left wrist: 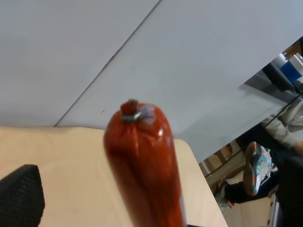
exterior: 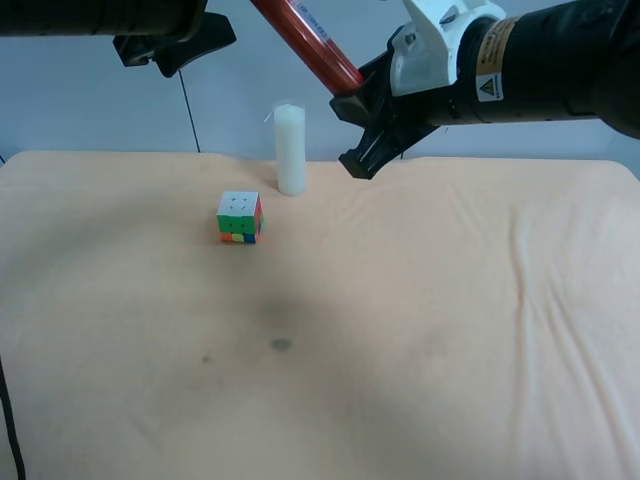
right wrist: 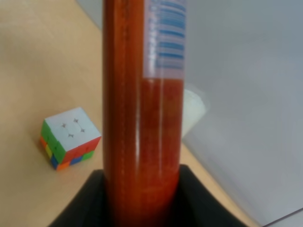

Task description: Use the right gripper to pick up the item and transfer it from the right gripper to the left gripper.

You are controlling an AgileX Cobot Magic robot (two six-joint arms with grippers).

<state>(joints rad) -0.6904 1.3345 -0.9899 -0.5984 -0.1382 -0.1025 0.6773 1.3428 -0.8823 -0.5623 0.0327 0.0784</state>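
Note:
The item, a slim red stick (exterior: 312, 42) with a blue-and-white label, is held high above the table, tilted up toward the exterior high view's left. My right gripper (exterior: 352, 100), on the white-housed arm, is shut on its lower end; the right wrist view shows the stick (right wrist: 142, 118) rising from between the black jaws. My left gripper (exterior: 170, 48), on the all-black arm, hangs at the top left of the exterior high view, apart from the stick. In the left wrist view the stick's crimped end (left wrist: 135, 111) points at the camera, and one black finger (left wrist: 19, 198) stands well off to its side.
A multicoloured puzzle cube (exterior: 239, 217) sits on the tan cloth-covered table (exterior: 420, 340); it also shows in the right wrist view (right wrist: 71, 137). A white pillar candle (exterior: 290, 150) stands upright behind it. A thin black cable hangs below the left arm.

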